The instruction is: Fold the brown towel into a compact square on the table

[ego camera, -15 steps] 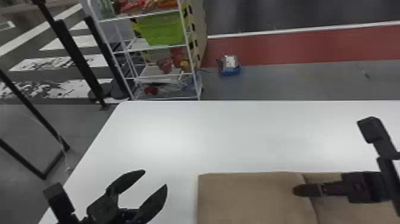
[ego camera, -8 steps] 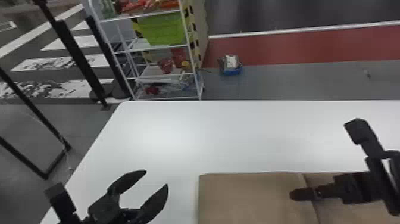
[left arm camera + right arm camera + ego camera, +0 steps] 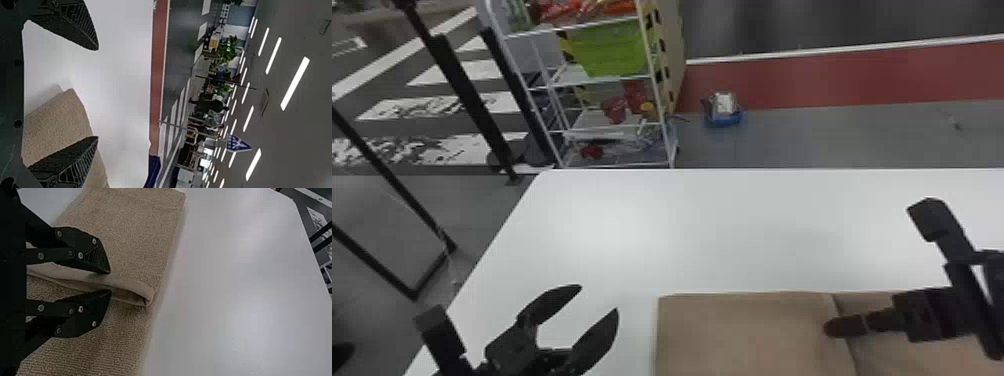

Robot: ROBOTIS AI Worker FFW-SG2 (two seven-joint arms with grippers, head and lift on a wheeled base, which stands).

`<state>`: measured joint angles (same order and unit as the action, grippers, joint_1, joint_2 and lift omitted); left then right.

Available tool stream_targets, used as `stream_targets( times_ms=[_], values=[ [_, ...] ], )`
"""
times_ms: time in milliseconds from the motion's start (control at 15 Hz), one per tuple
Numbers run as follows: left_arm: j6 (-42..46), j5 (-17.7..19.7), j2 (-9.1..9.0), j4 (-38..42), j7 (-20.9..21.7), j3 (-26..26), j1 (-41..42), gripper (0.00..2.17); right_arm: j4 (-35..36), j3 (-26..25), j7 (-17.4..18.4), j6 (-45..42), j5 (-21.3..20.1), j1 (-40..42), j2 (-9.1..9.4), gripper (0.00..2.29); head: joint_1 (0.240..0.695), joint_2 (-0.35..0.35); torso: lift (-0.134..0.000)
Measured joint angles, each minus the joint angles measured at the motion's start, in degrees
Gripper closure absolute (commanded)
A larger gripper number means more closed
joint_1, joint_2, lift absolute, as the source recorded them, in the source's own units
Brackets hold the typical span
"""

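“Beyond the bench [image 3: 757, 230] stands a white rack [image 3: 572, 27] with a green bin [image 3: 609, 50]. How do the tools sit?”

“Right tool [image 3: 110, 282]: fingers parted by a modest gap, low over the brown towel [image 3: 747, 335], with its folded edge [image 3: 129, 290] running between them. I see no firm pinch on it.”

“And the left tool [image 3: 597, 300]?”

“Wide open and empty, over the bench beside the towel's left side.”

“So where's the towel lying?”

“Flat on the bench, towards the robot and to the right of the left tool. Its left part is doubled over, and that edge ends on top of the part to the right, curling up a little at the far end.”

“Which step is that, then?”

“Mid-fold, I'd say. One fold looks made, and the right tool seems set to take or tidy that edge.”

“What does the next move ask?”

“If it's a grip, close on the folded edge alone, without nipping the layer beneath, or the lot may drag. If the fold is finished, draw clear gently, then bring the right part over.”
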<state>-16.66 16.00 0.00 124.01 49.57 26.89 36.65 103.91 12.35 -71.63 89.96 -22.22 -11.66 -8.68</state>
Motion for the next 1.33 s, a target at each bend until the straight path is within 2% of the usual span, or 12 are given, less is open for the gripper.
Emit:
stream_targets(
  times_ms=[200, 333, 467, 600, 1133, 1333],
  values=[
    [0.0, 0.0, 0.0, 0.0, 0.0, 0.0, 0.0, 0.07, -0.4, 0.4, -0.1, 0.0, -0.1, -0.5, 0.0, 0.88, 0.695, 0.266, -0.124],
    [0.0, 0.0, 0.0, 0.0, -0.1, 0.0, 0.0, 0.07, -0.7, 0.6, -0.6, 0.0, -0.4, -0.7, -0.02, 0.99, 0.695, 0.267, -0.124],
    [0.0, -0.1, 0.0, 0.0, -0.1, -0.1, 0.0, 0.07, -1.1, 0.7, -0.8, 0.0, -0.7, -0.7, 0.0, 0.99, 0.695, 0.266, -0.124],
    [0.0, -0.2, 0.0, 0.0, -0.2, -0.1, -0.1, 0.07, -1.7, 0.8, -1.1, 0.0, -0.9, -0.7, 0.04, 0.77, 0.695, 0.267, -0.124],
    [0.0, -0.3, 0.0, -0.2, -0.2, -0.1, -0.2, 0.07, -2.2, 1.9, -3.4, 0.0, -2.3, -1.7, -0.03, 0.77, 0.695, 0.273, -0.124],
    [0.0, -0.3, 0.0, -0.3, -0.2, 0.0, -0.3, 0.07, -2.5, 2.2, -5.3, 0.0, -3.2, -2.6, -0.07, 0.77, 0.695, 0.276, -0.124]
  ],
)
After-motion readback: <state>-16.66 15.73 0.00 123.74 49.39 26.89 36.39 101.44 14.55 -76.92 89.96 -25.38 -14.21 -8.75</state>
